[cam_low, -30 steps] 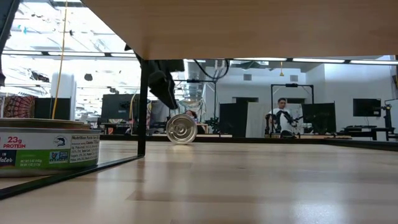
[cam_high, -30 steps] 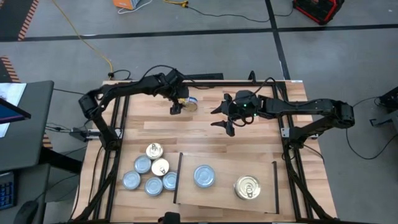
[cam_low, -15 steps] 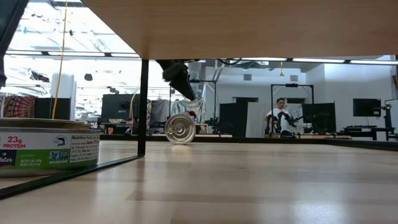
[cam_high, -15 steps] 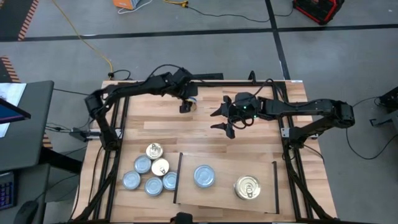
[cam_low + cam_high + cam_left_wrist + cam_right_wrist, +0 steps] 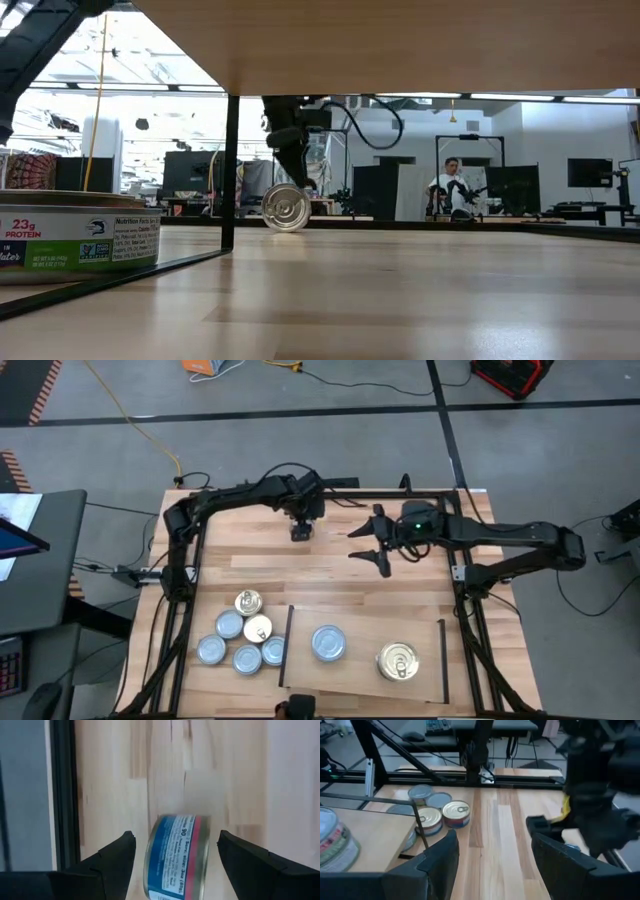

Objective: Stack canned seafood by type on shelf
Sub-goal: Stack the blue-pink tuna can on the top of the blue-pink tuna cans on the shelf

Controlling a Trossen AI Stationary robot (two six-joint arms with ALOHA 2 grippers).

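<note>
Blue-and-red-labelled tin [image 5: 176, 856] tipped on edge between spread fingers of left gripper [image 5: 175, 851], unclamped; right gripper [image 5: 374, 545] nearby, fingers apart, empty.

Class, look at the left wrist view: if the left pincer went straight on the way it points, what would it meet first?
Probably the tin standing on edge between its open fingers; the left pincer seems just above it, though depth is unclear.

High view: overhead, facing straight down, covering the whole plank-striped wooden bench [image 5: 330, 585] and surrounding floor. Low view: at bench-top level, facing level across into the room, beneath the pale wooden shelf board [image 5: 400, 45]. Left wrist view: close above the bench, facing down on a blue-labelled round tin [image 5: 177, 855] standing on edge; the low view shares that tin. Right wrist view: facing across the bench towards the cluster of flat round tins [image 5: 437, 810], also in the high view.
</note>
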